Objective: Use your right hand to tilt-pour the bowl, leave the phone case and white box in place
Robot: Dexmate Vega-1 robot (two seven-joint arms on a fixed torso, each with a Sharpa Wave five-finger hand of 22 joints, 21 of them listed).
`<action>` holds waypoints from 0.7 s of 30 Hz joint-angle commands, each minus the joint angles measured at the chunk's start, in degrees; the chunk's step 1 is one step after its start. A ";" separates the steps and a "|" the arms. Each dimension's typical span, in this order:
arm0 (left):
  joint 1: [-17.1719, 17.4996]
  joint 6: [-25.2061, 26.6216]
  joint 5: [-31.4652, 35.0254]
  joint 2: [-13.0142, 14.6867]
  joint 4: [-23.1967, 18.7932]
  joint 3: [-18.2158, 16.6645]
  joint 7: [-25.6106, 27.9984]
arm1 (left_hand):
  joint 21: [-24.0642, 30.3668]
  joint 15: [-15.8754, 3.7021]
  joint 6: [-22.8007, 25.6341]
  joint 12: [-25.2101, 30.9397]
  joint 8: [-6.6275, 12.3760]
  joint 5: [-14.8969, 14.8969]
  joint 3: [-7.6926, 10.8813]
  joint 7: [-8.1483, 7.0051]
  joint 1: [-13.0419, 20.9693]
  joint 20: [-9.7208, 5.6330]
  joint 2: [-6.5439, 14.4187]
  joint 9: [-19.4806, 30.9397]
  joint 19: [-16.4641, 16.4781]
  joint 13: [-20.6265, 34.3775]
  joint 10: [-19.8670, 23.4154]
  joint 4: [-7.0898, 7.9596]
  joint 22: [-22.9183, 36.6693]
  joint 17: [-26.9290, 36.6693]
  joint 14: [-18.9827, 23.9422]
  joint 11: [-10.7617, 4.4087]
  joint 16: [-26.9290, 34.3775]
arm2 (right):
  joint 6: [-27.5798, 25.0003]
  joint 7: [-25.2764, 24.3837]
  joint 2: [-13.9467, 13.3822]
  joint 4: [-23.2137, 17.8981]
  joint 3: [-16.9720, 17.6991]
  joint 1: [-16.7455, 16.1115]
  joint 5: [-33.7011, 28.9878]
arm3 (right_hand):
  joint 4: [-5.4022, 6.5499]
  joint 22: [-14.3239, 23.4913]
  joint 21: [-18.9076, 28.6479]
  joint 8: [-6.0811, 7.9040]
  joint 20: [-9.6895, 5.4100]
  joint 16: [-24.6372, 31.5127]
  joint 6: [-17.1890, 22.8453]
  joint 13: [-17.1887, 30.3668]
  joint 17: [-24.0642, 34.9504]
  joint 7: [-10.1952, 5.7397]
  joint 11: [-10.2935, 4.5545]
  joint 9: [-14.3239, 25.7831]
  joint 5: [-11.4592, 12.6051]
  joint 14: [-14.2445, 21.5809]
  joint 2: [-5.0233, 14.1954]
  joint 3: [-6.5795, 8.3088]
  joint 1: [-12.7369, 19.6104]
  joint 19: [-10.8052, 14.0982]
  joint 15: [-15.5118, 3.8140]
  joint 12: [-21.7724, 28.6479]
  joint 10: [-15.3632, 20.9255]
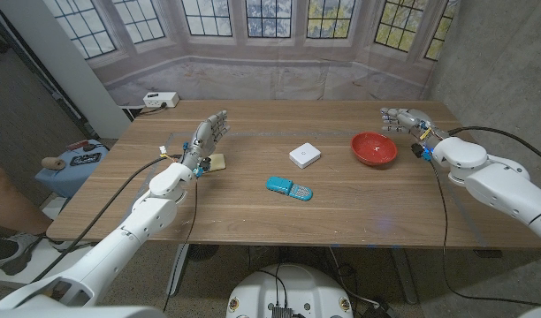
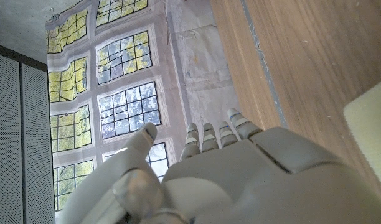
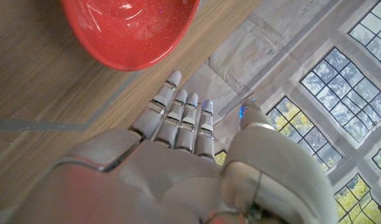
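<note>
Head view: red bowl [image 1: 374,148] upright on the bench [image 1: 253,212], toward the far right. Right hand [image 1: 405,118] just beside the bowl's far right rim, fingers extended and apart, holding nothing; no contact discernible. White box [image 1: 304,155] near mid-bench, well left of the bowl. Blue phone case [image 1: 289,188] nearer the front edge, close to the box but apart from it. Left hand [image 1: 208,138] raised at the left of the bench, fingers stretched and spread, holding nothing; a small pale yellow pad [image 1: 217,162] just beside it. White power strip [image 1: 160,100] beyond the far left corner.

Left wrist view: back of left hand [image 2: 240,180] with fingers straight, nothing held. Corner of the pale pad [image 2: 372,121] on the wood close by. Window backdrop [image 2: 109,106] beyond the bench edge.

Right wrist view: back of right hand [image 3: 184,162], fingers straight and slightly parted, reaching toward the bowl [image 3: 131,28]; fingertips near the rim, apparently short of touching. No contents visible in the bowl.

Assessment: bowl not yet gripped or tilted; approach stage only. Remaining: grasp at the rim, tilt-pour, set down. Box and case to be left undisturbed.
</note>
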 commanded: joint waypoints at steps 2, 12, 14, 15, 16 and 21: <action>0.38 0.26 -0.13 0.20 -0.42 0.00 0.01 | 0.03 0.33 0.59 0.51 0.30 0.29 0.08 -0.07 0.72 0.33 -0.05 0.15 0.47 0.12 0.37 -0.50 0.17 0.15 0.08 0.37 0.21 | -6.26 0.77 -3.63 -1.09 -0.36 1.98 -0.25 | -0.63 0.34 0.30 0.37 0.21 0.94 1.20 0.35 0.40 0.37 0.57 0.10 0.21 1.56 -0.18 0.19 1.15 1.67 -0.34 0.76 1.52; -0.40 0.40 -0.05 0.15 0.28 0.33 -0.78 | 0.02 0.28 0.64 0.49 0.29 0.33 0.04 -0.03 0.87 0.31 -0.07 0.15 0.48 0.09 0.37 -0.75 0.17 0.15 0.10 0.35 0.20 | -10.04 1.21 -5.80 -1.74 -0.79 2.86 -0.43 | -1.18 0.38 0.36 0.46 0.45 1.64 2.48 0.82 0.60 0.40 0.25 0.12 0.17 3.31 -0.84 0.17 2.30 3.01 -0.59 1.38 3.17; -0.52 0.45 -0.04 0.11 0.35 0.36 -0.79 | 0.02 0.31 0.66 0.49 0.29 0.34 0.02 -0.04 0.90 0.29 -0.09 0.15 0.50 0.09 0.40 -0.82 0.16 0.14 0.11 0.40 0.20 | -10.59 1.46 -6.11 -1.59 -0.90 3.10 -0.39 | -1.19 0.39 0.34 0.49 0.39 1.86 2.76 0.90 0.66 0.29 0.18 0.13 0.16 3.82 -0.89 0.17 2.48 3.17 -0.79 1.45 3.36; -0.57 0.48 -0.03 0.13 0.37 0.38 -0.85 | 0.02 0.33 0.65 0.49 0.29 0.34 0.02 -0.03 0.91 0.29 -0.10 0.15 0.50 0.09 0.38 -0.83 0.16 0.14 0.11 0.41 0.20 | -10.84 1.60 -6.26 -1.47 -0.95 3.22 -0.35 | -1.21 0.40 0.36 0.49 0.36 1.90 2.86 0.94 0.68 0.27 -0.02 0.13 0.16 3.91 -0.93 0.17 2.58 3.31 -0.78 1.48 3.44; -0.60 0.49 0.05 0.14 0.37 0.41 -0.81 | 0.02 0.33 0.68 0.50 0.30 0.34 0.02 0.01 0.93 0.29 -0.11 0.15 0.50 0.09 0.42 -0.87 0.16 0.14 0.11 0.42 0.20 | -11.16 1.76 -6.44 -1.35 -1.05 3.38 -0.37 | -1.22 0.40 0.38 0.53 0.31 1.94 3.02 0.97 0.70 0.27 -0.08 0.13 0.15 4.01 -0.96 0.16 2.65 3.44 -0.83 1.52 3.55; -0.50 0.68 0.14 0.26 0.14 0.44 -0.63 | 0.03 0.41 0.75 0.51 0.31 0.37 0.00 0.00 1.00 0.30 -0.11 0.14 0.53 0.08 0.48 -0.99 0.16 0.14 0.13 0.50 0.20 | -12.32 1.88 -7.16 -0.73 -1.41 3.79 -0.65 | -1.27 0.44 0.34 0.51 0.22 2.32 3.66 1.24 0.85 0.07 -0.40 0.15 0.11 4.84 -1.27 0.10 3.28 4.06 -1.09 1.83 4.41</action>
